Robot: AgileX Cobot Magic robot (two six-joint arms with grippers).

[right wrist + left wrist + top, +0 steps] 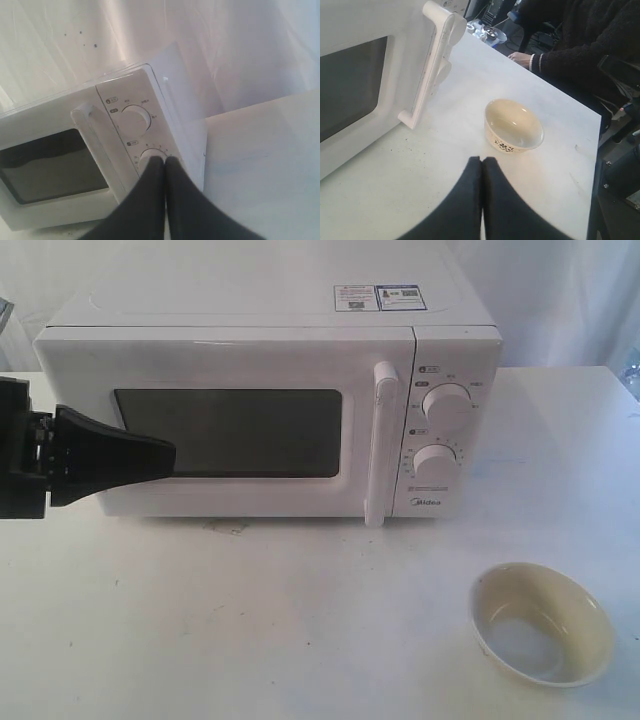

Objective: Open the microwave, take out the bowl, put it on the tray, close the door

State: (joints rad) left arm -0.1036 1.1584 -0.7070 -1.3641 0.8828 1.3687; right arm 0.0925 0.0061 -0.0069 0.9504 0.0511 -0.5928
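The microwave (270,350) sits at the back of the white table (250,630), its long side running across the exterior view and its front facing the camera. Its door (225,365) is shut flush. The dark window (250,430) is wider than it is tall, and the bar handle (382,445) stands upright along the door's right edge. The two knobs (447,407) are stacked on the panel beside the handle. The bowl (541,624) is out on the table, in front of the microwave and off to its right, well apart from it. It stands upright with its mouth facing up, and it holds nothing that I can see. My left gripper (168,453) lies level, pointing rightward across the front of the window. Its two fingers (465,200) are pressed flat together with nothing between them. I cannot tell whether the tip touches the door. My right gripper (163,159) shows in its own wrist camera and at the right edge of the left one. Its black fingers are closed tip to tip, holding nothing, and they point toward the lower knob (150,152).
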